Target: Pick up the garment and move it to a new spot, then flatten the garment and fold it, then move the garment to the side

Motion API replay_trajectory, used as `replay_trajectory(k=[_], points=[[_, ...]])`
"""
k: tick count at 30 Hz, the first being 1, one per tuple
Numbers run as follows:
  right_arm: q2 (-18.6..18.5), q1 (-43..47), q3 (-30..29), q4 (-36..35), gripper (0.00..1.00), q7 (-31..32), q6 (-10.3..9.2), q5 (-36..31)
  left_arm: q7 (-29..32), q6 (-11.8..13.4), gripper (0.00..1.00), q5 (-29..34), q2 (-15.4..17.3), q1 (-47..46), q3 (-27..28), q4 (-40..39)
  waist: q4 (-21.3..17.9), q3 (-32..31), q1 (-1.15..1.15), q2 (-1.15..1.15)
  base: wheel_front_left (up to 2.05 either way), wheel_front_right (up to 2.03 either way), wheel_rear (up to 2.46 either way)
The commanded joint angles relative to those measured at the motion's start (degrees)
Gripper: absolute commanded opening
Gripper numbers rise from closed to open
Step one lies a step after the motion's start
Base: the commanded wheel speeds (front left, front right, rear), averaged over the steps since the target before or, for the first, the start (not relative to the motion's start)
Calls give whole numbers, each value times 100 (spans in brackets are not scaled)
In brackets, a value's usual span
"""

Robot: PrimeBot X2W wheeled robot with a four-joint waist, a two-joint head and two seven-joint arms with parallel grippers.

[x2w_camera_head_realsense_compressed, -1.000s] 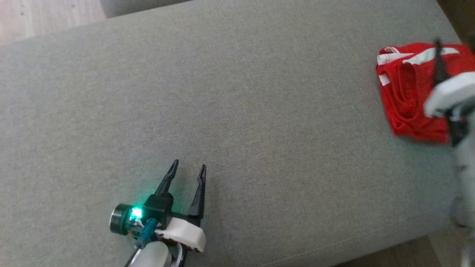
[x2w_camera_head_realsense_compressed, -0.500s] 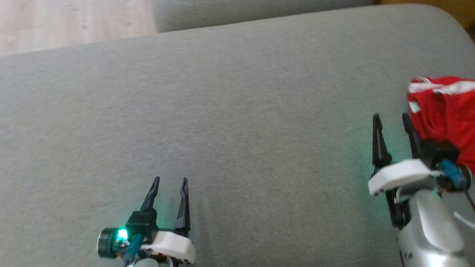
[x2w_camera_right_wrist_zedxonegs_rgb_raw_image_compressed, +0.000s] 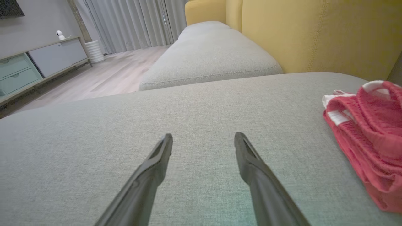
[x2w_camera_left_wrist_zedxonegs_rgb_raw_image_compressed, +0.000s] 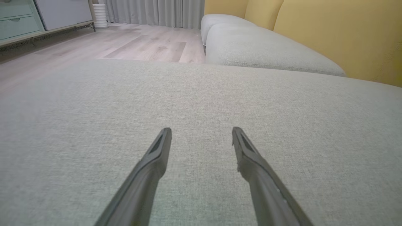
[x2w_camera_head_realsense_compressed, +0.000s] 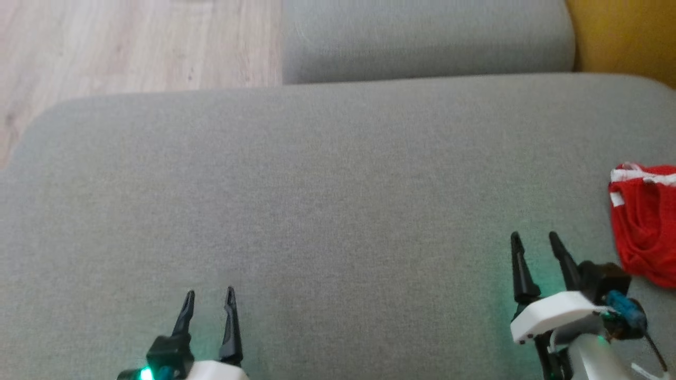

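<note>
Hovering low over the gray seat cushion [x2w_camera_head_realsense_compressed: 338,200], the left gripper [x2w_camera_head_realsense_compressed: 210,291] has its two dark fingers spread apart and holds nothing, with plain fabric beneath them. The right gripper [x2w_camera_head_realsense_compressed: 534,235] hangs just over the same cushion, well apart from the left one. Its fingers are likewise parted and empty, and a green glow from its wrist light tints the fabric around it. Just to the right of the right gripper, near its fingers but not touching them, lies the red garment [x2w_camera_right_wrist_zedxonegs_rgb_raw_image_compressed: 370,131]. It is a mesh piece with white trim, folded over on itself in a compact, layered stack on the cushion, and part of it runs past the edge of the head view. Ahead of both grippers the cushion stretches on flat. Beyond its far edge sits a second gray cushion [x2w_camera_head_realsense_compressed: 422,42], and to the right of that rises the yellow backrest [x2w_camera_right_wrist_zedxonegs_rgb_raw_image_compressed: 314,34]. Farther ahead and to the left of the grippers is pale wooden floor [x2w_camera_head_realsense_compressed: 132,42], then a low cabinet [x2w_camera_right_wrist_zedxonegs_rgb_raw_image_compressed: 40,62] with pale green drawers, and gray curtains [x2w_camera_right_wrist_zedxonegs_rgb_raw_image_compressed: 132,22] at the far wall.
</note>
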Motion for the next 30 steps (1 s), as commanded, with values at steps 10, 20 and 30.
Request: replay_trajectory(k=[10,20,30], points=[[8,79,127,113,0,2,0,54,2,-144,0,-153,-1,112,190,93,2,-227,2,0,0,0,0],[11,229,59,239,0,158,0,544,135,-209,0,-602,-3,177,293,242,-6,-222,2,0,0,0,0],[9,244,28,40,0,304,-1,1225,299,-297,0,-1214,-2,113,429,119,-17,-209,2,0,0,0,0]])
